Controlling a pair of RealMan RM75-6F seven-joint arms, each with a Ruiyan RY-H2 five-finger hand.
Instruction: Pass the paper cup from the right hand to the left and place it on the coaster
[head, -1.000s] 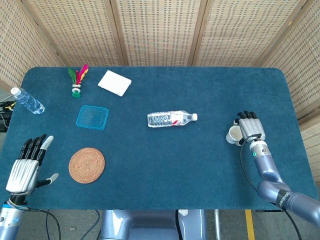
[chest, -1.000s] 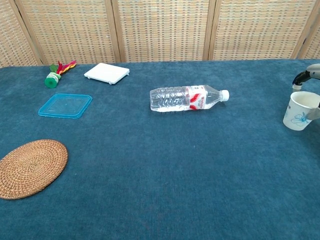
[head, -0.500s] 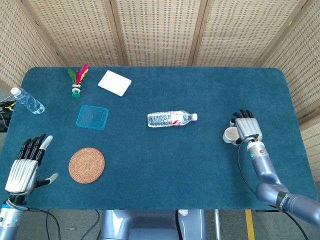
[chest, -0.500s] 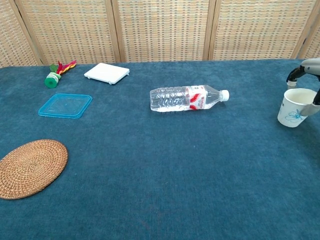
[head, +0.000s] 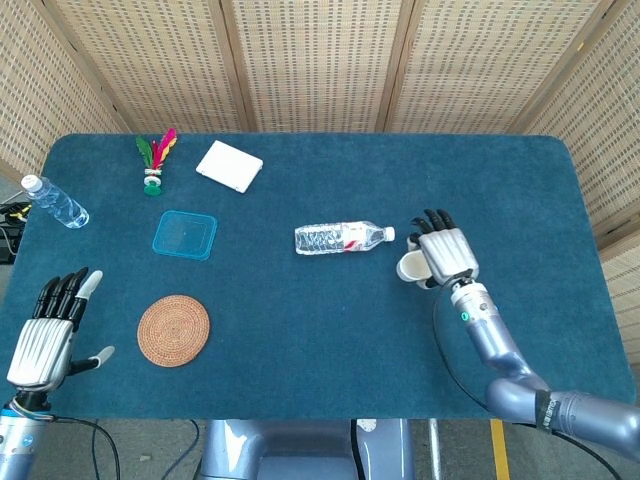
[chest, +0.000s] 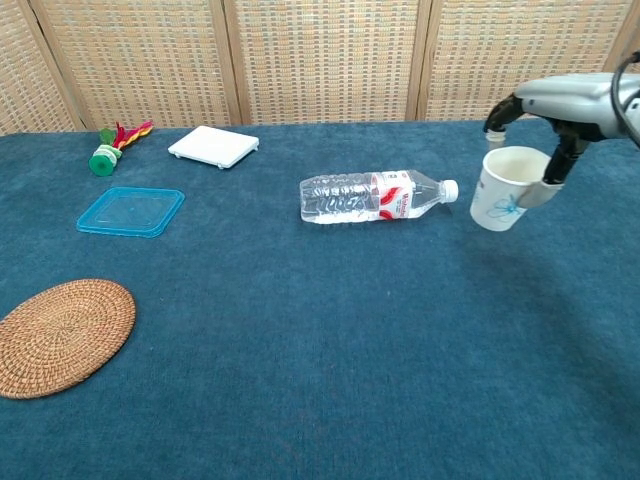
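Right hand (head: 446, 254): you grip the paper cup (chest: 505, 187), mid-counter.
Left hand (head: 45, 335): spread, holding nothing, far left edge.
Coaster (head: 173, 330): just beside left hand.

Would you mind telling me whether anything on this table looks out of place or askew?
One clear plastic water bottle lies on its side mid-table; another stands upright at the far left edge. The white paper cup tilts slightly in the right robot hand. No spill or damage shows.

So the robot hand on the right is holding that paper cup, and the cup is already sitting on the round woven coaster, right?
Not quite. The right robot hand does hold the paper cup, but the cup is far from the coaster, which lies bare, as the chest view shows.
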